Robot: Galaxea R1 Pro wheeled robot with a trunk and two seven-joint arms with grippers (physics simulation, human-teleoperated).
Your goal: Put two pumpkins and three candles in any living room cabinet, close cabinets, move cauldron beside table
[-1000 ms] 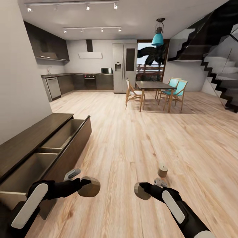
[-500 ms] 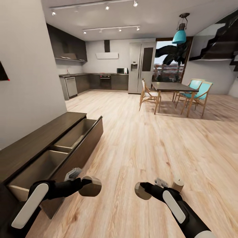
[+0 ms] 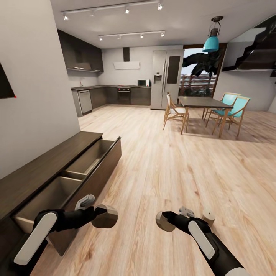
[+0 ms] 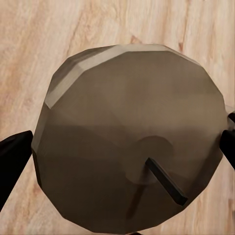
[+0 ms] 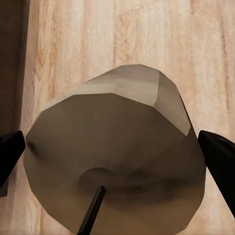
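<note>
Gripping candles (image 4: 127,152) in wrist views; head view adds open cabinet (image 3: 76,168).

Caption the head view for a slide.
Both grippers hold candles, left and right, beside the open cabinet; a third candle stands on the floor.

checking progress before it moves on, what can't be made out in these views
- Open cabinet, head view: the near compartment's front floor is hidden by the left gripper and arm.
- Third candle on the floor, head view: its lower part is hidden behind the right arm.
- Wrist views: left candle and right candle cover the fingers, only dark tips visible.
</note>
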